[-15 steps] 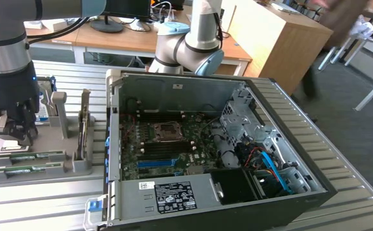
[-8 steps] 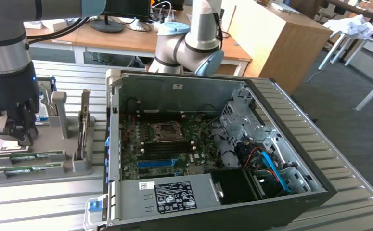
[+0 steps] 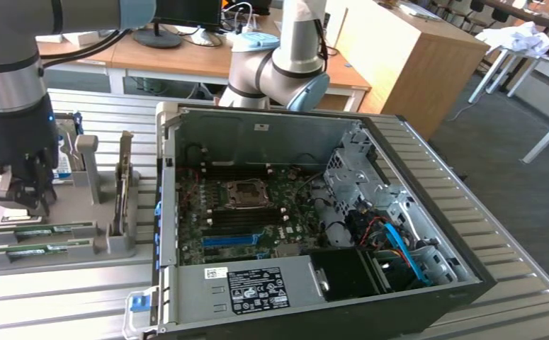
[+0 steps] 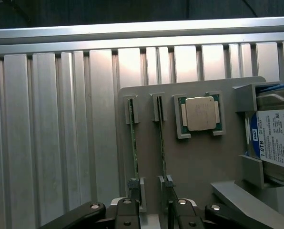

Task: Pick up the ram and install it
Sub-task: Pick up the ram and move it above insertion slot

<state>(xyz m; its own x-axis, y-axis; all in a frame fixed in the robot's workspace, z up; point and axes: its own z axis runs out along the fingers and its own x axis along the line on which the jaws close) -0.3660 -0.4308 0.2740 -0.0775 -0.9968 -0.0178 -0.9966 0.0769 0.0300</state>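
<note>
Two ram sticks stand on edge in a grey holder (image 4: 194, 162); in the wrist view they are thin green strips, one ram stick (image 4: 131, 143) and a second (image 4: 161, 143). In the exterior view they lie at the left, one ram stick (image 3: 42, 230) and the other (image 3: 38, 248). My gripper (image 4: 154, 215) hangs open just above their near ends, holding nothing. The second stick's end lies in line with the right fingertip. In the exterior view the gripper (image 3: 24, 202) is over the holder (image 3: 113, 244), left of the open computer case (image 3: 302, 212).
On the same holder sit a square silver processor (image 4: 200, 113) and a blue-labelled hard drive (image 4: 275, 138). The case's motherboard (image 3: 246, 212) lies exposed, with a power supply (image 3: 255, 287) in front. Upright grey brackets (image 3: 123, 184) stand beside the gripper. A ribbed metal table (image 4: 46, 133) lies underneath.
</note>
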